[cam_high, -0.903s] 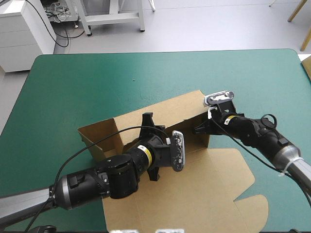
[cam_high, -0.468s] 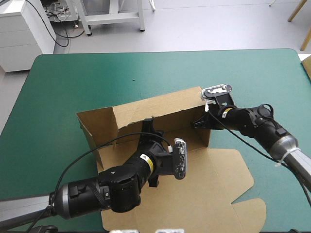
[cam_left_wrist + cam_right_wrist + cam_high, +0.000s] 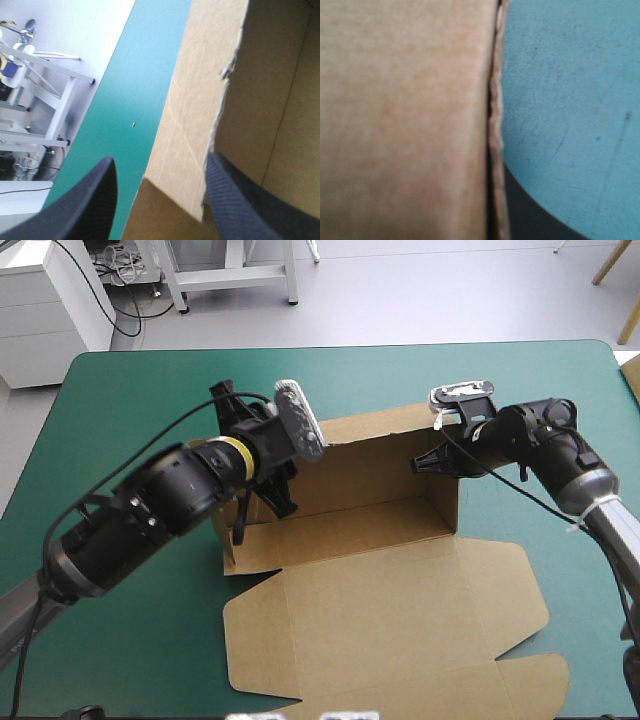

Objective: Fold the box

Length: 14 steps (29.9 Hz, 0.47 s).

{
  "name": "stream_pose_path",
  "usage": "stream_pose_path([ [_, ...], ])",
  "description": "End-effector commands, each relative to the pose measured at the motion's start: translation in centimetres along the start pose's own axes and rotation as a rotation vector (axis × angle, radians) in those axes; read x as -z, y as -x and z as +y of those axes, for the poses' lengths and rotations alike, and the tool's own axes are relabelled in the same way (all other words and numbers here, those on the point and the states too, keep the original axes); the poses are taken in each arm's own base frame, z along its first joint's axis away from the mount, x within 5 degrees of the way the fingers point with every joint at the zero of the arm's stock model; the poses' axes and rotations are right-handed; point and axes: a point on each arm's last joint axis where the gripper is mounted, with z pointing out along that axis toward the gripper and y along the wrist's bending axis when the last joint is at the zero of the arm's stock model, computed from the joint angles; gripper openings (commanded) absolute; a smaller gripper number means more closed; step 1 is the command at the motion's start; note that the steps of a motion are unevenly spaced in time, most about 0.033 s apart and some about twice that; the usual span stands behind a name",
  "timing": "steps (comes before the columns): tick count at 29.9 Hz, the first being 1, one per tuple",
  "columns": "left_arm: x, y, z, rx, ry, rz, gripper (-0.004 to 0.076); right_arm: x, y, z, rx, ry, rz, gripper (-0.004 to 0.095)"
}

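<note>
The brown box lies mid-table with its back wall and both side walls raised. Its lid and flaps lie flat toward the table's front edge. My left gripper is open at the left back corner. In the left wrist view the left gripper straddles the wall, one finger over the teal-green cover, the other inside the box. My right gripper holds the right side wall at its top. In the right wrist view the board's edge runs up the right gripper, one black finger against its outer face.
Bare teal-green cover stretches behind and to the left of the box. The flat lid's flaps reach close to the table's front edge. A narrower strip of cover shows to the right of the box.
The left arm lifted and swung from the box's front to its left back corner. The box shifted right and turned squarer, its left wall now upright. The right gripper moved with the right wall.
</note>
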Motion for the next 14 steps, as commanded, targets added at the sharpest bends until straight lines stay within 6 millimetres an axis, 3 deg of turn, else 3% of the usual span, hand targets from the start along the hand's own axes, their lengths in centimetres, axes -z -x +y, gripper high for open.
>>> stream_pose_path([
  [1, 2.7, -0.2, 3.7, 0.113, 0.007, -0.108, 0.0384, 1.9, 2.2, -1.2, -0.002, -0.015, -0.043, -0.0016],
  [8, 2.0, -4.4, 7.9, 0.38, -0.009, -0.039, 0.0384, 0.0, 5.2, -2.8, 0.014, -0.029, 0.064, -0.0021],
  [14, 0.8, -9.1, 9.6, 0.621, -0.111, -0.038, 0.0384, -3.3, 6.9, -3.2, 0.009, -0.016, 0.09, -0.0021],
])
